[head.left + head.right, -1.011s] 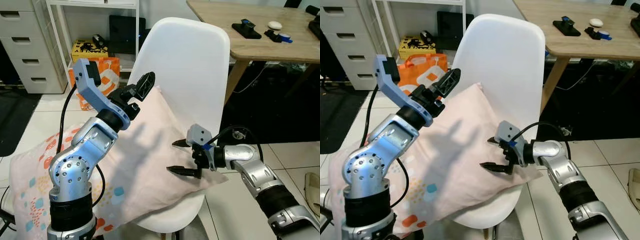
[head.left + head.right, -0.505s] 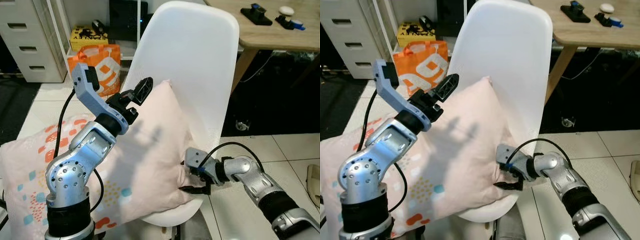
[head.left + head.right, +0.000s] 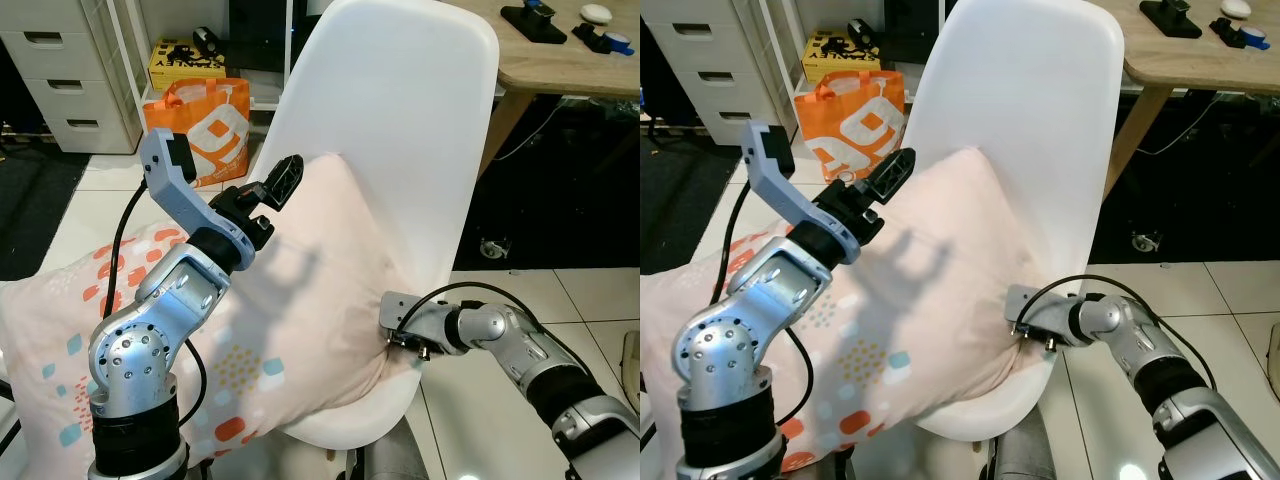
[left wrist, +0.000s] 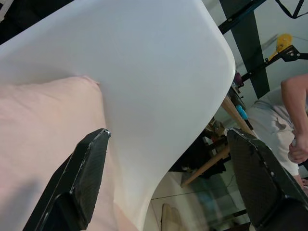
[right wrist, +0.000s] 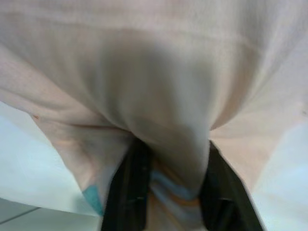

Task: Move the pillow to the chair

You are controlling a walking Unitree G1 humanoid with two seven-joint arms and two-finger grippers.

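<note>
One pillow, one chair. My right gripper now pinches the pillow's lower corner at the seat edge; earlier it hovered spread. Left gripper wide open above the pillow.

Left arm raised and bent, left gripper up high with fingers spread wide apart and nothing between them, right arm reaching low and inward, right gripper pinching a fold of fabric (fingertips buried in it).

Right end effector tips buried under pillow fold, pillow's left end cut off by frame edge
</note>
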